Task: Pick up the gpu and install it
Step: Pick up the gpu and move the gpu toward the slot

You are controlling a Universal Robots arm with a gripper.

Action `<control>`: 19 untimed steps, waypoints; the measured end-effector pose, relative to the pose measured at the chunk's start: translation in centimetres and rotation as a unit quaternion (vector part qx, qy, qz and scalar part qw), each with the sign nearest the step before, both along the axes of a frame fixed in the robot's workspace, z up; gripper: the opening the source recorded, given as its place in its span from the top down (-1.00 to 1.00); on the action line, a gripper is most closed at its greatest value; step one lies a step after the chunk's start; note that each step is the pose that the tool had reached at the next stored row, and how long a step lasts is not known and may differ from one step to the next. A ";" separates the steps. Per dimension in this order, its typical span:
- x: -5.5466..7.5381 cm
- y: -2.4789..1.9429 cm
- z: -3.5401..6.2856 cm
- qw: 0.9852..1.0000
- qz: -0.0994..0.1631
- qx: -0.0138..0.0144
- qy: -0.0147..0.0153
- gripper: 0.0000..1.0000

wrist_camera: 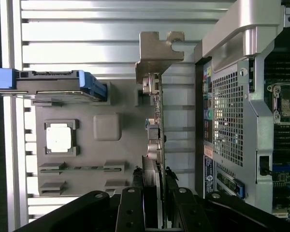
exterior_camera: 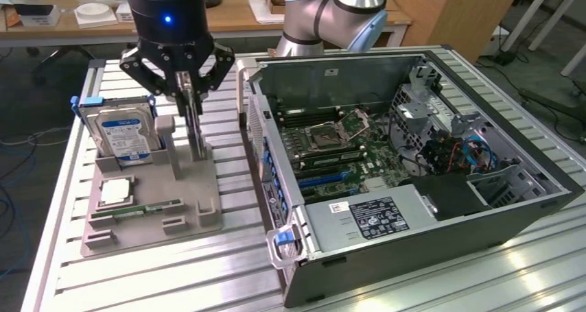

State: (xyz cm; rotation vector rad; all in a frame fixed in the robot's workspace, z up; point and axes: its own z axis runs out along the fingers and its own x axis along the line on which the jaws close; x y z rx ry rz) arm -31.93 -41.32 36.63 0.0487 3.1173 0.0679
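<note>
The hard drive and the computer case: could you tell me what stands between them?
The gpu, upright in the grey holder, seen in the exterior view.

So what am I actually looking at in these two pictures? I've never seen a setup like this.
This is a robot arm with a black gripper, its mechanical hand. The exterior view comes from a camera standing off the arm. The wrist view comes from a camera on the arm's wrist, looking down past the gripper. On the metal table sits a grey holder carrying computer parts: a hard drive standing on edge, a processor chip, a memory stick standing on its long edge, and the gpu, a thin card standing upright. The gripper is closed on the gpu's top edge. At the exterior view's right lies an open computer case, its motherboard exposed.
</note>
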 end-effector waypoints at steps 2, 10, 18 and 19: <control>0.0 0.00 0.29 1.000 0.000 -0.001 0.000 0.44; 0.0 0.00 1.87 1.000 0.000 -0.003 0.000 0.44; 0.0 0.00 3.96 1.000 0.000 -0.003 0.000 0.44; 0.0 0.00 4.01 1.000 0.000 -0.003 0.000 0.44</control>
